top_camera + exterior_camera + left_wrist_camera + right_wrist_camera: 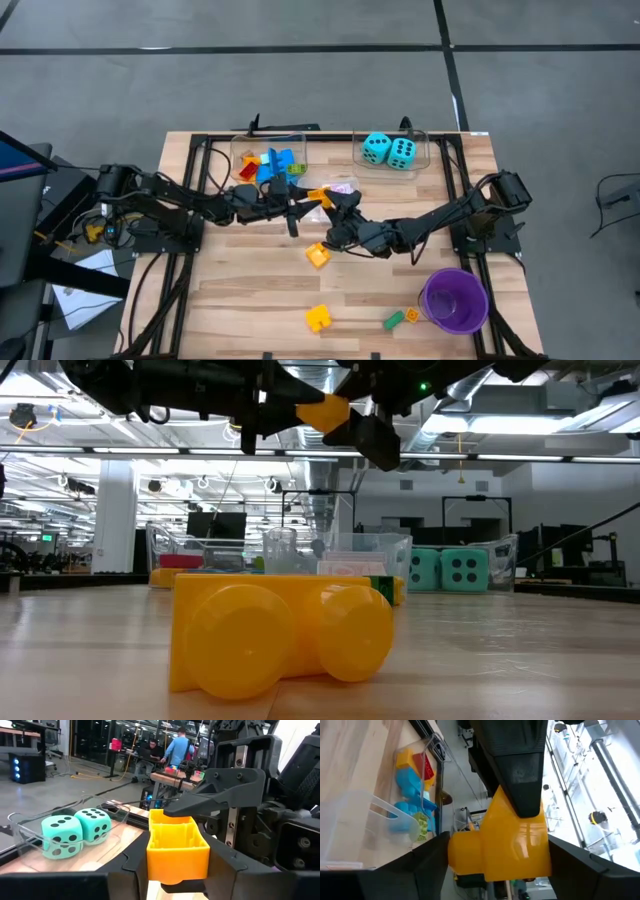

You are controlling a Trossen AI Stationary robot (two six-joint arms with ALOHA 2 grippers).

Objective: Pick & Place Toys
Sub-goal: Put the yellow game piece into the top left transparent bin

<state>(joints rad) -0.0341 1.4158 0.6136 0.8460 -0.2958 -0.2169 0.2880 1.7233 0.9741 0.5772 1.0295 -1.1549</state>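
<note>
An orange-yellow brick [318, 195] is held above the table's middle, where the two grippers meet; in the low view it [322, 410] is seen raised well clear of the wood. It is gripped between the fingers of the left gripper [177, 870], whose jaws are closed against its sides, while the right gripper [495, 855] is also set around it, one finger [220, 795] lying on its top; whether the right jaws press it or merely stand beside it cannot be told. Behind the brick, a clear bin [262, 150] at the far edge is filled with blue, yellow and red bricks [270, 165], and a second clear bin [422, 150] beside it holds two turquoise dice [389, 150]. Between the bins a card pack [342, 186] is seen lying in a third clear bin. Nearer the front edge, two more yellow bricks [317, 255] [318, 318] are left on the wooden table [250, 290], and a small green brick [394, 320] with an orange one [411, 315] is found just beside a purple cup [454, 300].
</note>
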